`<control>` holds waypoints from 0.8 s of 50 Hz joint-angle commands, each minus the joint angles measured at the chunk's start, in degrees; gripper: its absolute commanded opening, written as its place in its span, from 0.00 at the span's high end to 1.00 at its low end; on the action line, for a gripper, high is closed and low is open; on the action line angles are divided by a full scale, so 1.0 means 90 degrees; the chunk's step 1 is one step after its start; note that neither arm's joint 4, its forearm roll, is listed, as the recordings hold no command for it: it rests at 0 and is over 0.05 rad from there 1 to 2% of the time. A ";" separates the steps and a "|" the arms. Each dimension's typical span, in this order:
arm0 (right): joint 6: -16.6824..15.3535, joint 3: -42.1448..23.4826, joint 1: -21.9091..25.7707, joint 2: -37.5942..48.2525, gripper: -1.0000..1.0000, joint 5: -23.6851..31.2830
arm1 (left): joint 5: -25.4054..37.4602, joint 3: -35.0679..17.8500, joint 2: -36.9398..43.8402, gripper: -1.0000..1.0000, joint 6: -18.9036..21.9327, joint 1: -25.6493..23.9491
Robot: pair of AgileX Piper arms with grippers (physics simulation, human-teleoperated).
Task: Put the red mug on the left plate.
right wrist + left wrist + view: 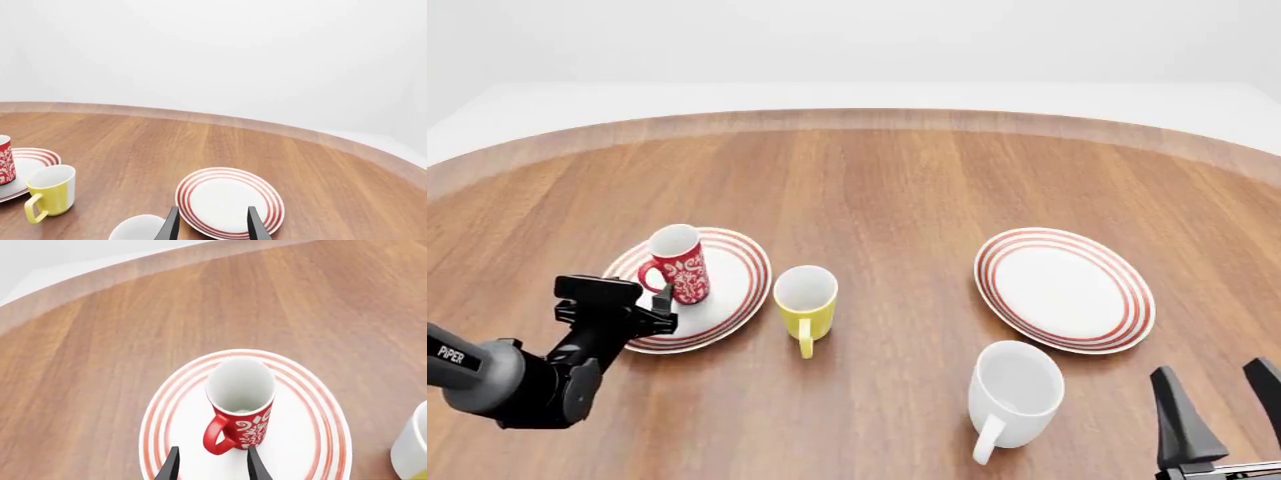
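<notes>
Since the red mug (677, 264) stands upright on the left plate (731, 290), a little toward that plate's far-left part with its loop handle turned toward the arm, the placing itself looks done, and the step in hand reads as the release and retreat. From the left wrist view the left hand (212, 465) has its two dark fingers spread with a gap between them, tips just short of the mug's base and handle and holding nothing; the front view agrees — the hand sits at the plate's near-left edge, close beside the mug but, as far as I can tell, not touching it. The right hand (1218, 410) waits at the near right corner of the wooden surface (881, 180), its fingers apart and empty, well away from the work. A yellow mug (805, 300) stands just beside the left plate's right rim, a white mug (1012, 395) sits nearer the right side, and the second plate (1065, 288) lies bare on the right. What the next move calls for, in my judgement, is a straight pull back and up along the fingers' own line — no sideways sweep — so that neither fingertip catches the handle and tips this slim, tall mug or nudges it toward the plate's rim.
</notes>
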 commanded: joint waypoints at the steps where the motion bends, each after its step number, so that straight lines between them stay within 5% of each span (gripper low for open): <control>1: -0.0006 0.0003 -0.0007 0.0000 0.00 -0.0014 | 0.0036 -0.0001 -0.0036 0.00 -0.0034 -0.0045; 40: -0.0013 0.0007 -0.0007 0.0000 0.00 -0.0015 | 0.0092 0.0255 -0.0411 0.00 -0.0205 -0.0355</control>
